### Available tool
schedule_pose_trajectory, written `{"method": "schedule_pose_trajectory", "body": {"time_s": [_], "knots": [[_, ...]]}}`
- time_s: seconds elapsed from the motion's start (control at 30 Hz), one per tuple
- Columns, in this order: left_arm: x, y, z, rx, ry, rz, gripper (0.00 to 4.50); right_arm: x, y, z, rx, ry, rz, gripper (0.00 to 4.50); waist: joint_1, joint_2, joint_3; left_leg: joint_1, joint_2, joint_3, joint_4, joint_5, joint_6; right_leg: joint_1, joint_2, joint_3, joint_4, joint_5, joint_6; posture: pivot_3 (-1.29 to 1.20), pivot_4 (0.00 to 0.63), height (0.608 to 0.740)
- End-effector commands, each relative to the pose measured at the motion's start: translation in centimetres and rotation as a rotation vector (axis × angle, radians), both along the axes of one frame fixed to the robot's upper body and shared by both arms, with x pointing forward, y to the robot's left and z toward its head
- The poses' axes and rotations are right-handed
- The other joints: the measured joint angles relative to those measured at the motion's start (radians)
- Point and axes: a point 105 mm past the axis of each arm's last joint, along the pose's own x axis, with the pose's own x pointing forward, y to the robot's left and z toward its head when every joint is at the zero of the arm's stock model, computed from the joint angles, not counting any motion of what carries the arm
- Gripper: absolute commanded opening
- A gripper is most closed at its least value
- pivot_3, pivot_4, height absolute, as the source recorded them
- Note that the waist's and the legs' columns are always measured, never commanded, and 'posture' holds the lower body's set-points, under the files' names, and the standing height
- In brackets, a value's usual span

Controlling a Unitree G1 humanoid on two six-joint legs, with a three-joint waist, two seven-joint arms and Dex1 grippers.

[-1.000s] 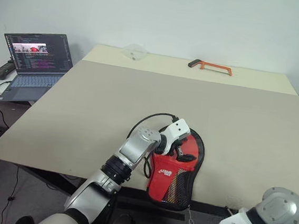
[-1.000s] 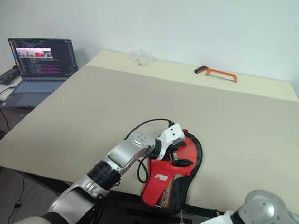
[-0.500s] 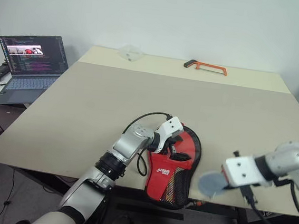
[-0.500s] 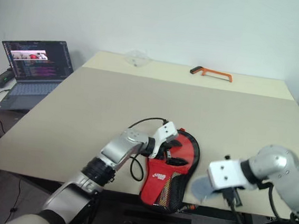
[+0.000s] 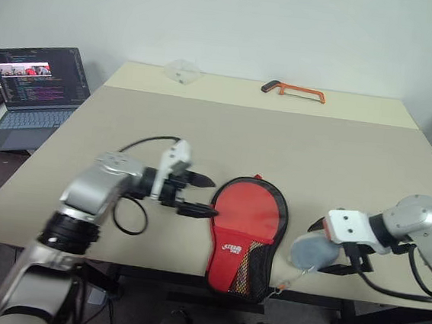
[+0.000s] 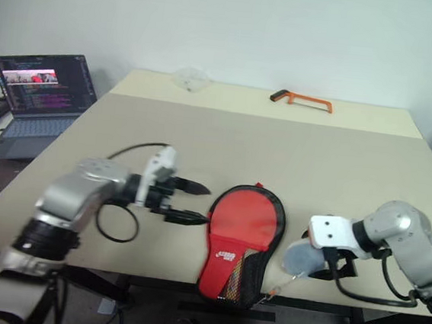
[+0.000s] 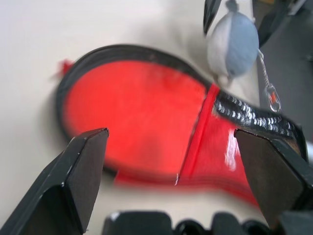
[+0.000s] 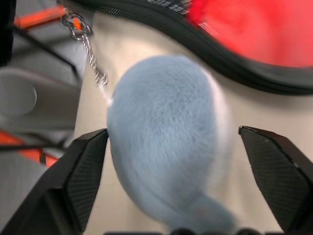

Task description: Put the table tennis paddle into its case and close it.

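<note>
as lies here, one case (image 5: 244, 230), one laptop (image 5: 30, 90)

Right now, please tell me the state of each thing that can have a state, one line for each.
Case: flat at the table's near edge, paddle inside.
Left fingers: open, apart from the case.
Right fingers: open around the grey-blue lump.
Laptop: open, screen lit.
</note>
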Motion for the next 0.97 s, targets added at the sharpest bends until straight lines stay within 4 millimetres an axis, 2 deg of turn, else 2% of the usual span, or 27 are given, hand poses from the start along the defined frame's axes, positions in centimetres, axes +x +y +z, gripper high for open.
{"method": "schedule_pose_trajectory", "body": {"time_s": [0.03,0.23,0.4,0.5,0.6,0.63,0.77,0.97], "knots": [[-1.0,2.7,2.8,-0.031,-0.095,0.036,4.50,0.5,-1.7,3.4,0.131,-0.009,-0.093,4.47,0.000,-0.001,0.000,0.000,0.000,0.000,0.000,0.000,0.000,0.000,-0.001,0.000,0.000,-0.001,-0.002,0.00,0.150,0.740],[-2.1,6.9,4.1,0.009,-0.146,0.172,4.50,1.6,-5.8,6.7,0.309,-0.081,-0.279,4.47,0.004,-0.001,0.002,0.000,0.000,0.002,0.001,0.000,0.000,0.000,-0.003,0.000,0.000,-0.001,-0.003,0.00,0.150,0.740],[-2.6,8.5,4.6,0.034,-0.147,0.226,4.50,0.7,-7.1,7.7,0.337,-0.116,-0.368,4.47,0.004,-0.001,0.003,0.000,0.000,0.002,-0.001,0.000,0.000,-0.001,-0.003,0.000,0.001,-0.002,-0.004,0.00,0.150,0.740],[-2.6,8.9,4.6,0.033,-0.138,0.245,4.50,0.0,-6.9,7.6,0.336,-0.119,-0.381,4.47,0.003,-0.001,0.003,0.000,0.000,0.003,-0.001,0.000,0.000,-0.003,-0.002,0.000,0.003,-0.003,-0.004,0.00,0.150,0.740],[-2.0,8.5,4.0,0.041,-0.134,0.247,4.50,-0.2,-5.6,7.6,0.338,-0.131,-0.360,4.47,0.002,-0.002,0.003,0.000,0.000,0.005,0.000,0.000,0.000,-0.007,-0.002,0.003,0.013,-0.004,-0.002,0.00,0.150,0.740],[-1.8,8.2,3.8,0.043,-0.135,0.244,4.50,-0.3,-5.1,7.7,0.337,-0.138,-0.344,4.47,0.002,-0.002,0.003,0.001,0.000,0.004,0.000,0.000,0.000,-0.008,-0.002,0.003,0.014,-0.007,-0.005,0.00,0.150,0.740],[-1.5,7.6,3.2,0.058,-0.140,0.260,4.50,0.0,-3.4,8.4,0.376,-0.143,-0.298,4.47,-0.001,-0.002,0.004,0.001,0.000,0.004,0.000,0.001,0.001,-0.009,-0.001,0.004,0.016,-0.007,-0.003,0.00,0.150,0.740],[-3.1,8.9,2.4,0.088,-0.109,0.329,4.50,1.6,-1.5,8.9,0.394,-0.172,-0.227,4.47,-0.008,-0.003,0.005,0.000,0.001,0.006,0.000,0.001,0.001,-0.010,-0.001,0.005,0.014,-0.005,-0.006,0.00,0.150,0.740]]}}
